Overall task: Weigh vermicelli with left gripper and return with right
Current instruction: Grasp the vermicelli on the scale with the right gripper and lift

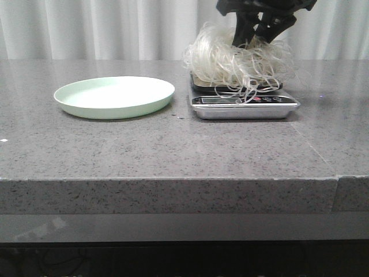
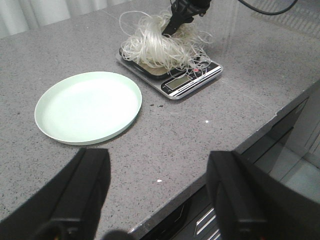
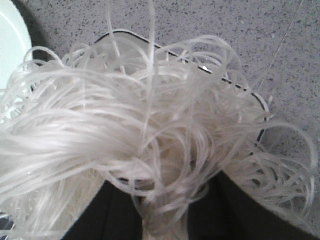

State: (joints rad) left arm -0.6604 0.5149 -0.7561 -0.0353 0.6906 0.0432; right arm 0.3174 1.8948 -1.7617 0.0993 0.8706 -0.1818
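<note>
The vermicelli (image 1: 239, 60) lay heaped on the kitchen scale (image 1: 245, 107), which stood on the grey speckled surface (image 1: 173, 150) just at three o'clock of the empty pale-green plate (image 1: 114, 96). Loose loops spilled over the scale's front edge toward its display. The right end effector (image 1: 260, 30) had its black fingers sunk into the top of the tangle and closed around a bunch of strands; in its own wrist view noodles filled the gap between the fingers, though whether the heap was lifted at all was hard to tell. The left end effector (image 2: 157, 195) hung well apart at the surface's near edge, fingers spread wide, nothing between them.
</note>
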